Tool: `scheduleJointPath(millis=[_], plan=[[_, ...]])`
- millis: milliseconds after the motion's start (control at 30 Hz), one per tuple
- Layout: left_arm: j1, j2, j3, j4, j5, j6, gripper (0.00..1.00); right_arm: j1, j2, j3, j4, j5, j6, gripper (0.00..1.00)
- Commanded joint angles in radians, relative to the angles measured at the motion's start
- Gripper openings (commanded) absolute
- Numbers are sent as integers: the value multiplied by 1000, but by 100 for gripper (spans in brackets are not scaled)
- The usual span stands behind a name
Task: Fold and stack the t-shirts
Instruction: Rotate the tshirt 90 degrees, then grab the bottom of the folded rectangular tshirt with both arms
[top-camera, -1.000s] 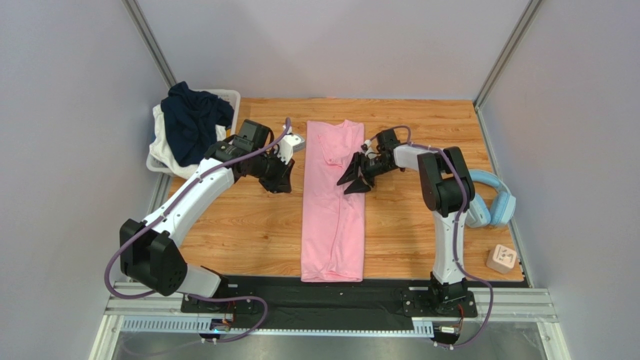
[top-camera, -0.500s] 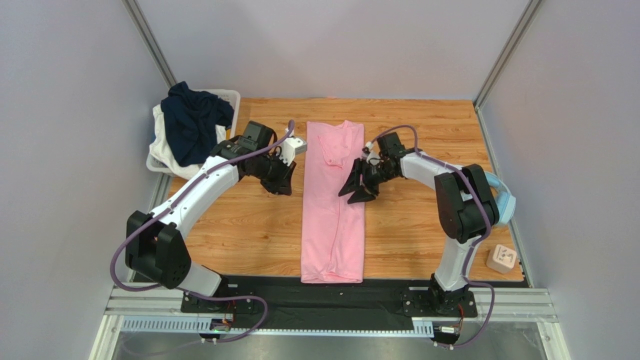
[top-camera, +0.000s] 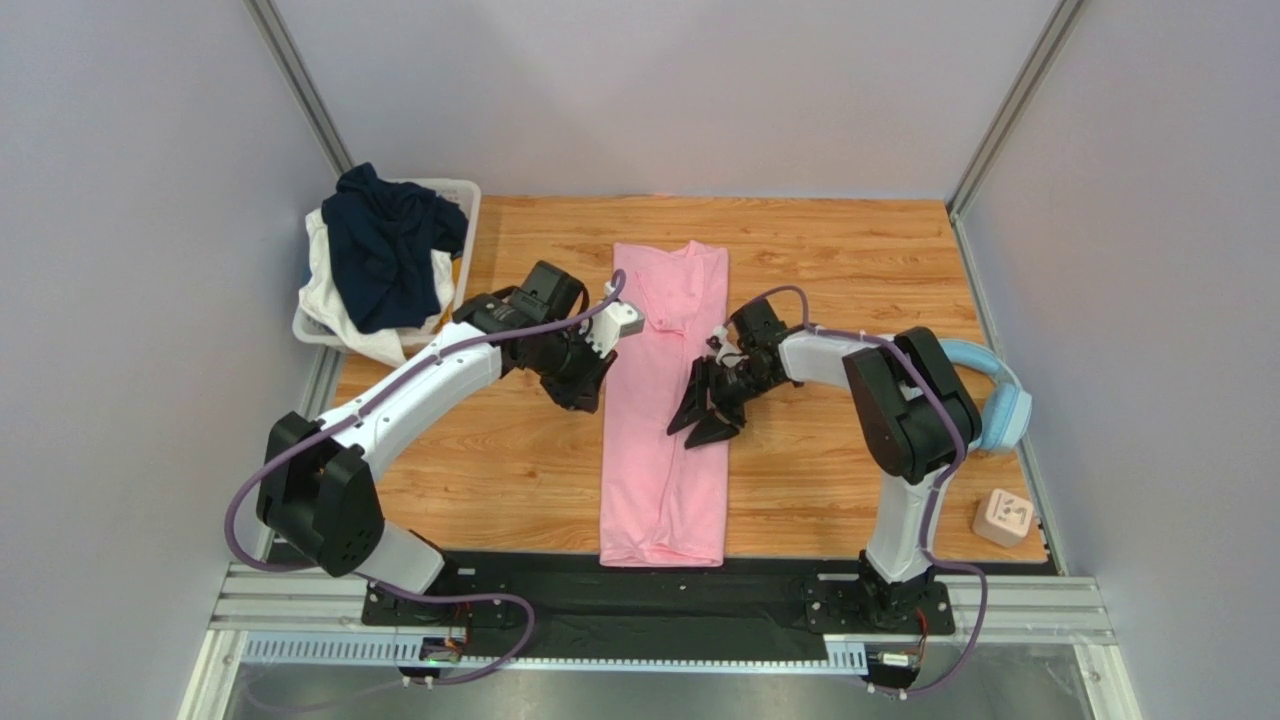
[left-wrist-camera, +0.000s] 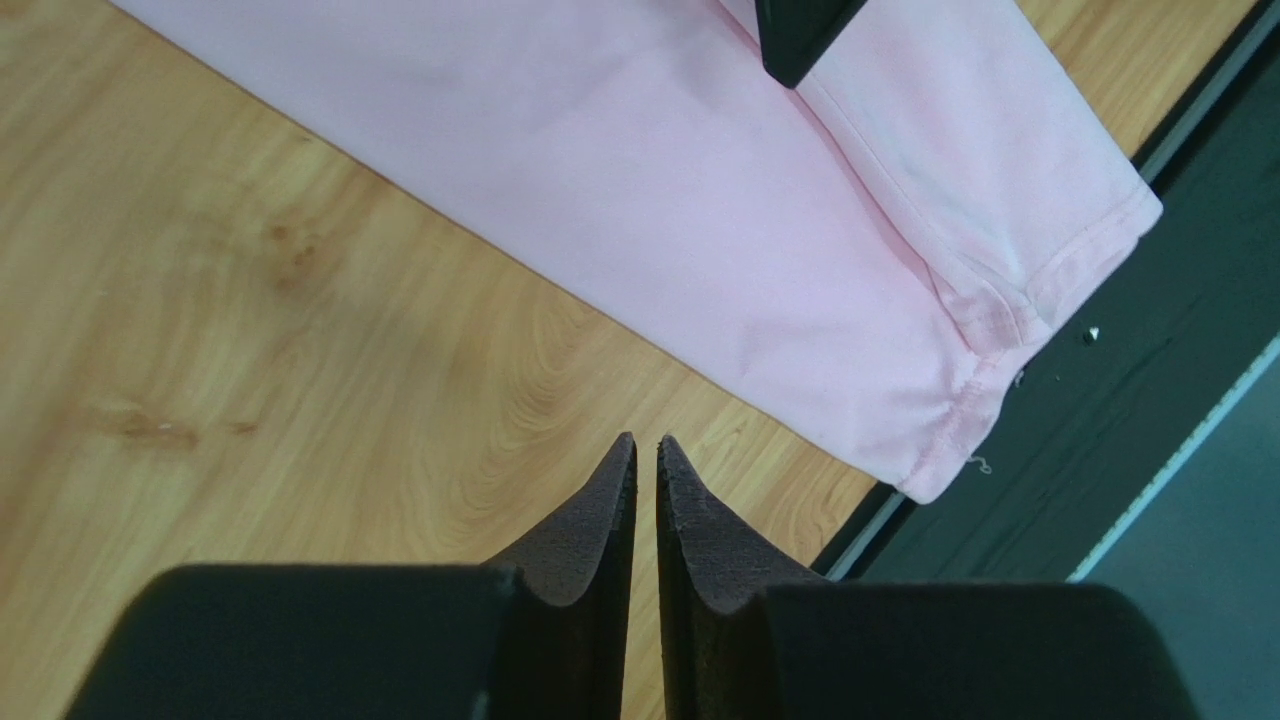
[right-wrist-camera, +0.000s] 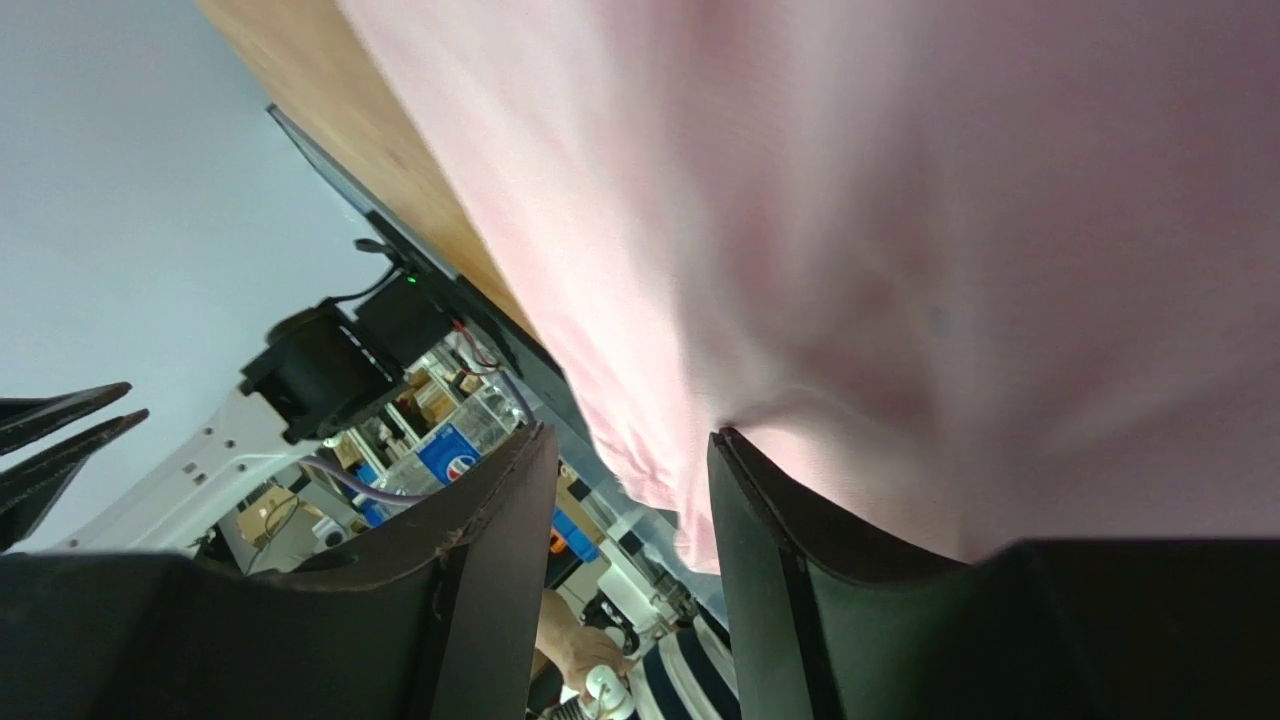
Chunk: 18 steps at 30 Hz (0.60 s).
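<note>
The left tool (left-wrist-camera: 646, 444) is hanging over bare wood, its 2 fingers together and holding nothing, just beside the pink t-shirt (top-camera: 661, 480). The right tool (right-wrist-camera: 624, 438) is standing apart over the middle of the shirt's width. The shirt is lying as a long strip down the middle of the bench (top-camera: 842, 480). The navy t-shirt (top-camera: 383, 248) is lying in the basket (top-camera: 469, 192) at the far left corner.
</note>
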Motion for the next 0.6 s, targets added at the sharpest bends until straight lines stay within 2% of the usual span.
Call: scheduleJointPath(millis=[0,67,200,267,567], plan=[[7,22,128,75,-85,-35,15,-19,-83,182,-53,-13,1,48],[7,79,149,124,-96,-57,15,-44,-65,312,-89,2,-13,49],[4,231,226,98,-22,-97,15,-65,33,519,-274,103,-91,49],[1,306,229,92,18,-115,15,-65,67,547,-308,154,-119,49],[-10,498,278,95,49,-144,15,-110,263,584,-259,123,-110,46]])
